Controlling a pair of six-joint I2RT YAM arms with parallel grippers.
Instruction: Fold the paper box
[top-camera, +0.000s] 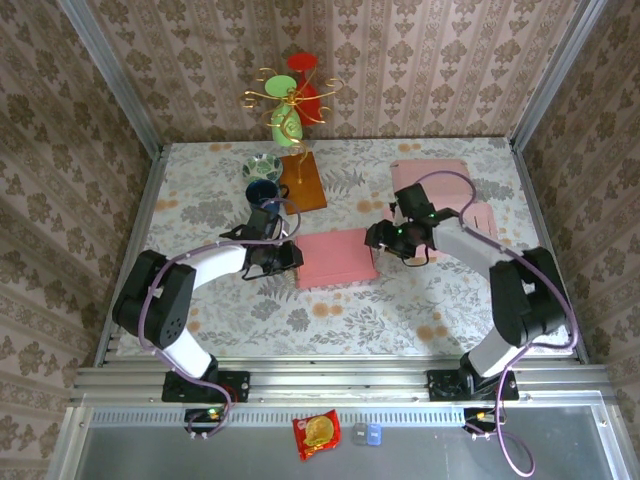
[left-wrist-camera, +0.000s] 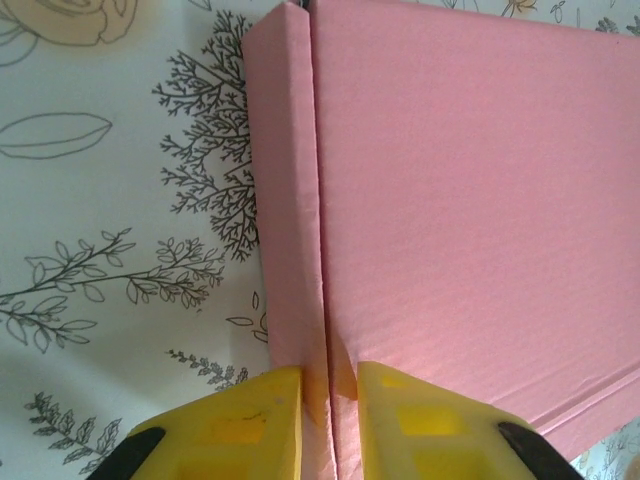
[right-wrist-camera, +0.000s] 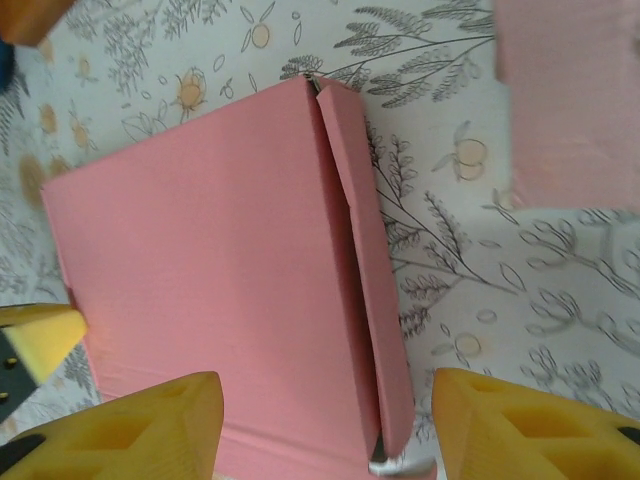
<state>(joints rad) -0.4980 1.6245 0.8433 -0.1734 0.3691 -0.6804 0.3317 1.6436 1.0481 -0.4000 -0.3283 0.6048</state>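
While the left gripper (left-wrist-camera: 330, 388) pinches the left side flap (left-wrist-camera: 285, 200) of the paper box (top-camera: 335, 258) mid-table (top-camera: 200, 205), the right gripper (right-wrist-camera: 322, 400) hangs wide open straddling the right side flap (right-wrist-camera: 365, 250). The flap's long axis runs between its jaws, so the right arm's nearer.

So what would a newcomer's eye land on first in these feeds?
The pink paper box at the table's centre, between both arms. The left gripper pinches its side wall, while the right gripper stands open over the opposite side flap. At the back, a red and green ornament stands out.
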